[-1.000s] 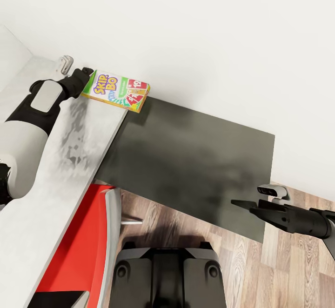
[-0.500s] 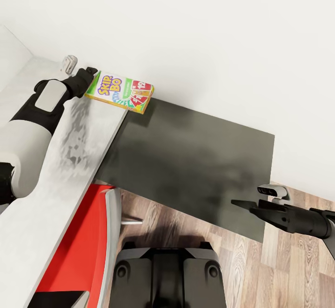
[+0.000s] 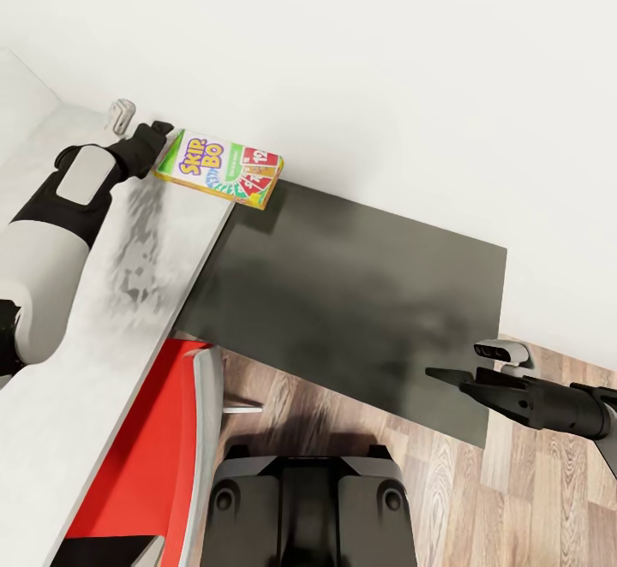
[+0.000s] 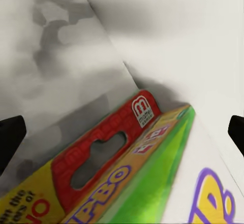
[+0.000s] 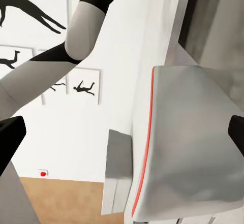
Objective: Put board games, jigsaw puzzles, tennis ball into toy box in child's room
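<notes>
A: Shifted slightly back toward the corner since half a second ago: left end effector [image 3: 163,132], not the Skip-Bo box [image 3: 218,168].

B: Grip state on the left?

A: Fingers spread wide at either side of the left wrist view, box end [image 4: 127,168] between them; contact with the box cannot be told.

B: Box location?

A: Flat on the light-grey tabletop [image 3: 128,284], against the wall, one end overhanging the lower dark-grey top [image 3: 360,293].

B: Right side?

A: Right end effector [image 3: 447,377] spread, grasping nothing, hovering at the dark top's near corner. Red chair [image 3: 154,456] below.
</notes>
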Robot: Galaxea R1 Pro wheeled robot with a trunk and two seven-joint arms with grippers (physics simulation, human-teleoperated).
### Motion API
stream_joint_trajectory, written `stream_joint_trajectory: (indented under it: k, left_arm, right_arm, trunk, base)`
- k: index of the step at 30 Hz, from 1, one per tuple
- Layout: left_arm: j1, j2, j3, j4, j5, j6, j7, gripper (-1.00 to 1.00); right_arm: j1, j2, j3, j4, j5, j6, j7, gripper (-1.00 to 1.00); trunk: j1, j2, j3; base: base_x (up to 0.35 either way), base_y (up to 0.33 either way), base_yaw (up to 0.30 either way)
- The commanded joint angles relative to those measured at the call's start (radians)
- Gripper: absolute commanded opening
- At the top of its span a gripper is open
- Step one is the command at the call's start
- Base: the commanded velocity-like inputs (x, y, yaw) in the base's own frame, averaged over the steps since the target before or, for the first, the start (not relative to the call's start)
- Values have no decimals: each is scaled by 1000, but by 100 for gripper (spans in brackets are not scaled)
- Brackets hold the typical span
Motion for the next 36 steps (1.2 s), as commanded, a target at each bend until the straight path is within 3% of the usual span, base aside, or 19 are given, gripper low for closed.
stream_joint_trajectory:
  k: [1,12,19,24,28,32,36]
  left_arm:
    - [0,6,-7,56,3,1,12,100]
    - [-3,52,-4,51,9,1,13,100]
    - [-7,108,-2,37,16,1,11,100]
    - [-6,133,2,-6,20,12,11,100]
    - [-3,139,13,-45,20,35,12,100]
    - [8,145,53,-133,20,95,15,100]
    - [14,145,71,-173,20,119,17,100]
  right_arm:
    - [0,0,0,0,-3,6,0,100]
    - [0,0,0,0,-3,7,0,100]
    - [-1,1,0,0,-3,8,-1,100]
    - [-1,5,2,0,-2,12,-9,100]
    - [-2,7,3,0,-2,10,-18,100]
    - [-2,9,3,0,-2,3,-32,100]
    - [-2,10,3,0,-2,-5,-35,100]
  trunk:
    - [1,-1,-1]
    - [1,-1,-1]
    - [1,-1,-1]
    - [1,-1,-1]
    - [1,-1,-1]
    - [1,-1,-1]
    - [1,-1,-1]
  base:
    - [0,0,0]
    - [0,0,0]
    - [0,0,0]
    - [0,0,0]
    - [0,0,0]
    - [0,0,0]
    - [0,0,0]
